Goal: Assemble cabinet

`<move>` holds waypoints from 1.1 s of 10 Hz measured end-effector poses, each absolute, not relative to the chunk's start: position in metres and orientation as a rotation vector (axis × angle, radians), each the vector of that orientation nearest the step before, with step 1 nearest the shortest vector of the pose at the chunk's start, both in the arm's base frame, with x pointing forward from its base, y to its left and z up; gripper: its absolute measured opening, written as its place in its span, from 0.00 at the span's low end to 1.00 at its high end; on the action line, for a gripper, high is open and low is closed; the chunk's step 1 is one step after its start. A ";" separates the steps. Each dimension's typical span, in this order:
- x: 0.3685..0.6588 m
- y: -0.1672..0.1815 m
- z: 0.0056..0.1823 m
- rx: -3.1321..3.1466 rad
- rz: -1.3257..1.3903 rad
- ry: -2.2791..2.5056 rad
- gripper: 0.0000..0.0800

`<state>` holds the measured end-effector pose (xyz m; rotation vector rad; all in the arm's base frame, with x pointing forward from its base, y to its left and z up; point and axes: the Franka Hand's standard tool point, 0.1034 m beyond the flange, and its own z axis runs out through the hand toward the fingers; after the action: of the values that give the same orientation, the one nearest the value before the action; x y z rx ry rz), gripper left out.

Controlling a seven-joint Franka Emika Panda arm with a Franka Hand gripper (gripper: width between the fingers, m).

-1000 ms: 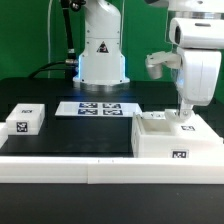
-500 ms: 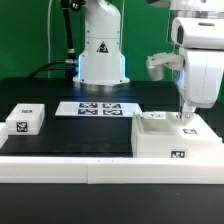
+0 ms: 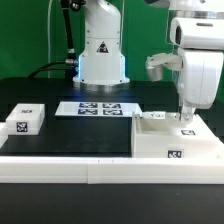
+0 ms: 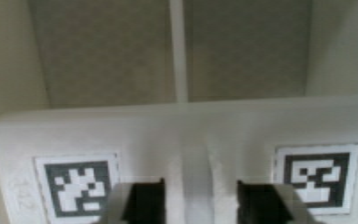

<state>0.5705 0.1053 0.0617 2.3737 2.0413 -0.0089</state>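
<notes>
The cabinet [image 3: 170, 140] is a white box with tag markers at the exterior view's right, by the front rail. My gripper [image 3: 185, 119] stands straight down on its top rear part. In the wrist view the two dark fingertips [image 4: 147, 204] stand a narrow gap apart on a white tagged face of the cabinet [image 4: 194, 140], with white plastic filling the gap between them. My gripper [image 4: 204, 204] appears shut on that part of the cabinet. Beyond the tagged face I see the box's grey inside with a thin divider.
A small flat white tagged block [image 3: 24, 120] lies at the exterior view's left. The marker board [image 3: 98, 108] lies in the middle in front of the robot base [image 3: 101, 55]. A long white rail [image 3: 70, 165] runs along the table's front.
The cabinet has shifted slightly toward the exterior view's left, its front tag with it. The gripper stays on its top.
</notes>
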 end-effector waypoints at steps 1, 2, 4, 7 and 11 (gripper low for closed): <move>0.570 0.105 0.062 2.374 -0.009 2.041 0.40; 0.570 0.105 0.062 2.374 -0.009 2.041 0.57; 0.570 0.105 0.062 2.374 -0.009 2.041 0.80; 0.570 0.105 0.062 2.374 -0.009 2.041 1.00; 0.545 0.105 0.078 2.381 -0.025 2.023 1.00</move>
<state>0.5455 0.1050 0.0784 2.3809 2.0226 -0.0252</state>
